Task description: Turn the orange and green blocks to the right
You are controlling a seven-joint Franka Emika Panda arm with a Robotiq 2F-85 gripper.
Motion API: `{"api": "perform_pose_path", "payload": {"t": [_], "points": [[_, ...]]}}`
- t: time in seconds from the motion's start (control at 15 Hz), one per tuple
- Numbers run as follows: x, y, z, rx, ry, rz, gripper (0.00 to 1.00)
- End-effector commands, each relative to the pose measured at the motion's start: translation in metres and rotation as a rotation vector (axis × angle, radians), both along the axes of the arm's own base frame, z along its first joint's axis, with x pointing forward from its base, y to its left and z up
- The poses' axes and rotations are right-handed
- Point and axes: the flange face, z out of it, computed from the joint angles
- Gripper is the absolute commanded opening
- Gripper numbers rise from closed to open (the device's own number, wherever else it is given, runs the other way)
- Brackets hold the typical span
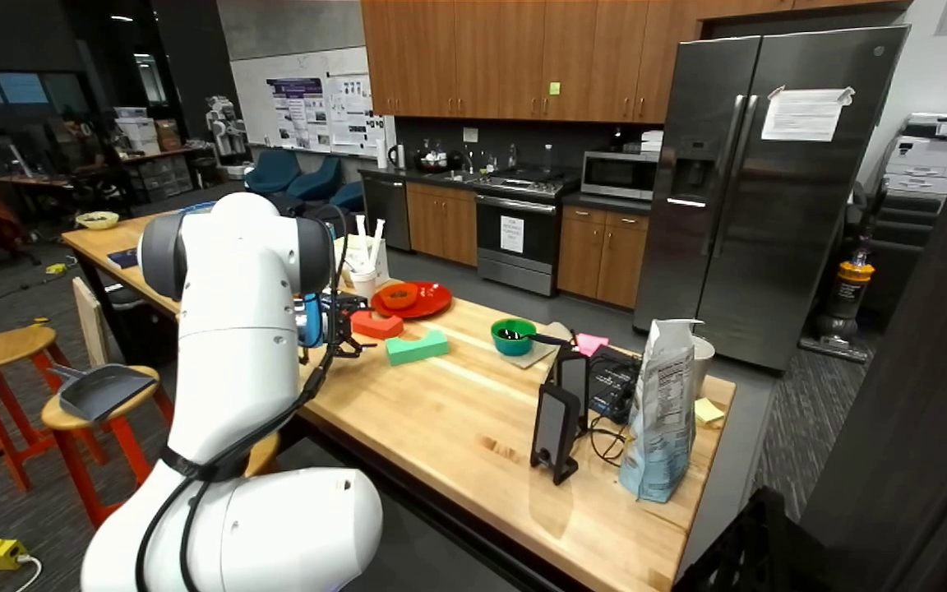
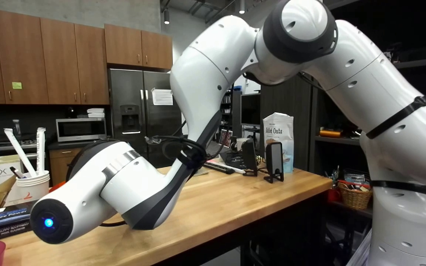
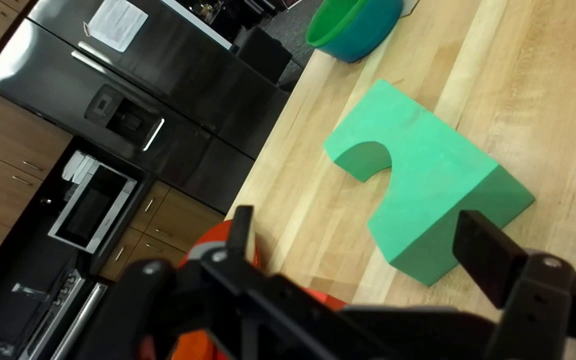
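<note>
Spread wide, the gripper (image 3: 355, 227) hangs beside the orange block (image 1: 376, 326) on the desk (image 1: 473, 419), its fingers well apart; whether it touches that block, I cannot tell. Just beside lies the green block (image 3: 433, 170), its curved notch plain in the wrist view. Near both, an orange bowl (image 1: 399, 303) sits on a red plate (image 1: 436, 301).

Bare table (image 1: 457, 419) runs from the green block (image 1: 417, 349) to the speakers (image 1: 554, 421); the orange block (image 1: 379, 328) stands near the claw (image 3: 362, 241).
</note>
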Motion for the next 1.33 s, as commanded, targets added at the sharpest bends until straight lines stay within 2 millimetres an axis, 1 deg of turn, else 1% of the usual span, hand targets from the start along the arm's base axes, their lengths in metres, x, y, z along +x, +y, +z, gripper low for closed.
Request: {"api": "perform_pose_path", "payload": {"t": [0.0, 0.27, 0.53, 0.6, 0.93, 1.0, 1.07, 1.27], "points": [[0.011, 0.004, 0.002, -0.070, 0.053, -0.002, 1.00], [0.013, 0.009, -0.001, -0.120, 0.120, 0.022, 1.00], [0.021, 0.013, 0.004, -0.102, 0.117, 0.016, 1.00], [0.014, 0.012, -0.001, -0.107, 0.097, 0.023, 1.00], [0.018, 0.014, 0.000, -0.104, 0.098, 0.021, 1.00], [0.014, 0.017, 0.000, -0.097, 0.101, 0.028, 1.00], [0.016, 0.015, -0.002, -0.120, 0.097, -0.004, 1.00], [0.026, -0.007, -0.010, -0.201, 0.074, -0.132, 1.00]]}}
